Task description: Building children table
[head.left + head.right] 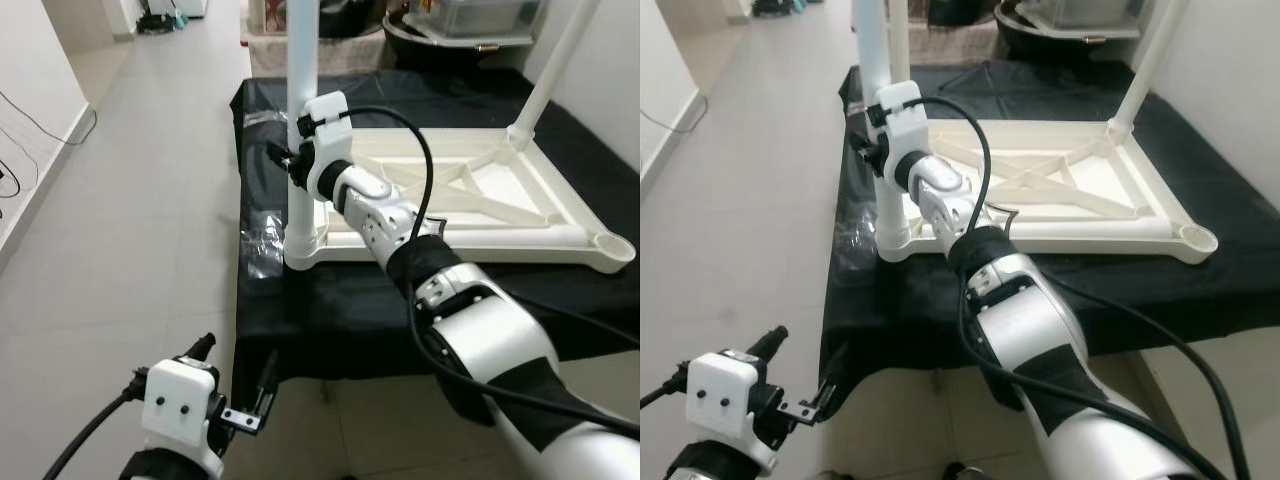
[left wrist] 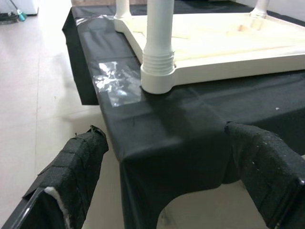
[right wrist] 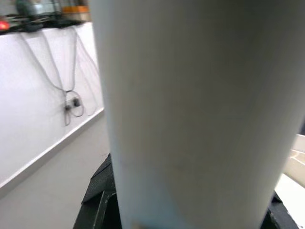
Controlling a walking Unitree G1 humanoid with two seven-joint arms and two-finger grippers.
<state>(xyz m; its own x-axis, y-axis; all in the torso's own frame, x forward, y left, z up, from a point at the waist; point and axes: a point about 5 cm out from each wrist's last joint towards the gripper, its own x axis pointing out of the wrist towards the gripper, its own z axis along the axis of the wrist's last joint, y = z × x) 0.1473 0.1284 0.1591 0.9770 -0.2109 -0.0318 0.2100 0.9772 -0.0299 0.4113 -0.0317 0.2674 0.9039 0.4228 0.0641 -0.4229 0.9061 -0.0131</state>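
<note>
Left gripper [image 1: 235, 395] agape, empty, off cloth edge; right gripper [image 1: 290, 160] clasping corner table leg [image 1: 301, 120]

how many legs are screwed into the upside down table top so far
3 in view: one leg at the near left corner, gripped by the right gripper; one behind it; one at the far right. The near right socket is empty.

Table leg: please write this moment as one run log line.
right hand: shut on table leg | leg: upright in corner socket | left hand: open, idle, low | tabletop: upside down
</note>
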